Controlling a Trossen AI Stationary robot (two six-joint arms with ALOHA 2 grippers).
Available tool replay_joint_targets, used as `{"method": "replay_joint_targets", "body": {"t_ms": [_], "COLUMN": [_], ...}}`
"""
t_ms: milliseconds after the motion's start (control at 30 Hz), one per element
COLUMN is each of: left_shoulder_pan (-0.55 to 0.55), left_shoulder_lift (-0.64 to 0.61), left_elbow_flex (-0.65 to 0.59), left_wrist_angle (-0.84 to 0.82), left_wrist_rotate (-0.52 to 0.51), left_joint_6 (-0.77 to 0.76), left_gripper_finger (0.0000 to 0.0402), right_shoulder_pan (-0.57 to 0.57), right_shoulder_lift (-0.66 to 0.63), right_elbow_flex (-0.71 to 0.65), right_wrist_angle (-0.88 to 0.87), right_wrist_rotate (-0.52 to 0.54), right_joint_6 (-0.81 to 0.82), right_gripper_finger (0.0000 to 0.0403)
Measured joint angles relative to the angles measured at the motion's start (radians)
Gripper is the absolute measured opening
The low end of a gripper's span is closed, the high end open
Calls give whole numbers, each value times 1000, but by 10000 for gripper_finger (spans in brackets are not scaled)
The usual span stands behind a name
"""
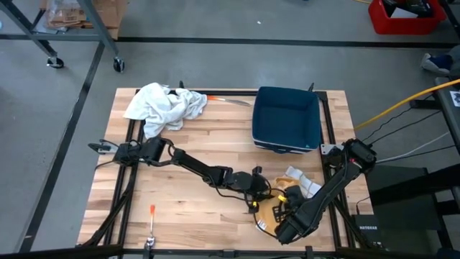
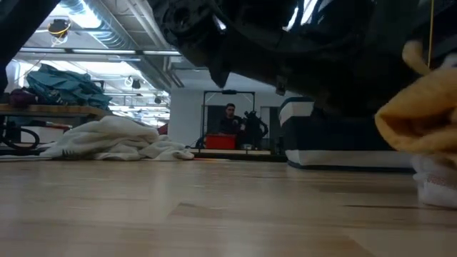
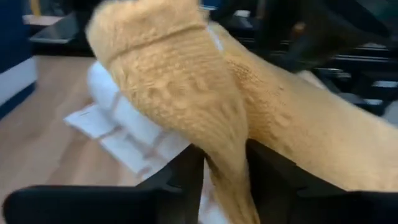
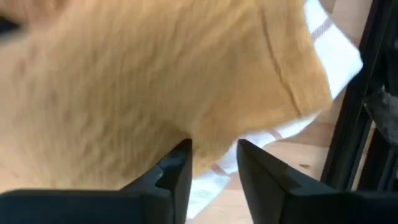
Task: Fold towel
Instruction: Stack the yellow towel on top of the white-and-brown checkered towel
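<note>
A mustard-yellow knitted towel (image 1: 275, 206) is bunched up at the table's near right, between both grippers. In the low view the yellow towel (image 2: 420, 118) rises over a folded white striped towel (image 2: 435, 187). My left gripper (image 1: 260, 188) reaches in from the left and is opening on the towel. My right gripper (image 1: 286, 224) comes from the near right side, its fingers narrowly apart at the towel's lower edge (image 4: 214, 146). The folded white towel (image 1: 302, 180) lies flat on the wood beside them. My left gripper has a raised fold of the yellow towel (image 3: 225, 177) between its two fingers (image 3: 186, 180); the cloth stands up ahead of the fingers in a thick, slack hump (image 3: 174, 74). My right gripper is open at the yellow towel's lower edge (image 4: 205, 140), which dips between the two fingers (image 4: 180, 165). How many layers it has does not show.
A heap of crumpled white towels (image 1: 165, 106) lies at the far left corner. A dark blue bin (image 1: 287, 119) stands at the far right. An orange-handled tool (image 1: 152, 212) lies near the near left edge. In the low view a person (image 2: 228, 118) stands far behind the table.
</note>
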Motion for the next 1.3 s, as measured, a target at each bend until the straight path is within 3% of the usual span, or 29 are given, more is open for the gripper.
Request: {"method": "replay_joint_targets", "body": {"t_ms": [233,433,800,1067,1300], "left_shoulder_pan": [39,52,46,23,6], "left_shoulder_lift": [9,0,-93,-116,-116], "left_elbow_flex": [0,-1,-2,0,0], "left_wrist_angle": [1,6,13,13,-32], "left_wrist_rotate": [-21,-17,60,110,165], "left_joint_6": [-110,-211,-208,-171,-232], "left_gripper_finger": [140,147,141,141,141], "right_shoulder_pan": [0,-3,-3,-3,-3], "right_shoulder_lift": [1,1,1,1,5], "right_elbow_flex": [-39,-32,95,219,199], "right_wrist_angle": [27,23,-55,-136,-153], "right_wrist_rotate": [-132,-132,-129,-44,124], "right_joint_6": [1,2,1,-1,-1], "right_gripper_finger": [160,160,161,161,161]}}
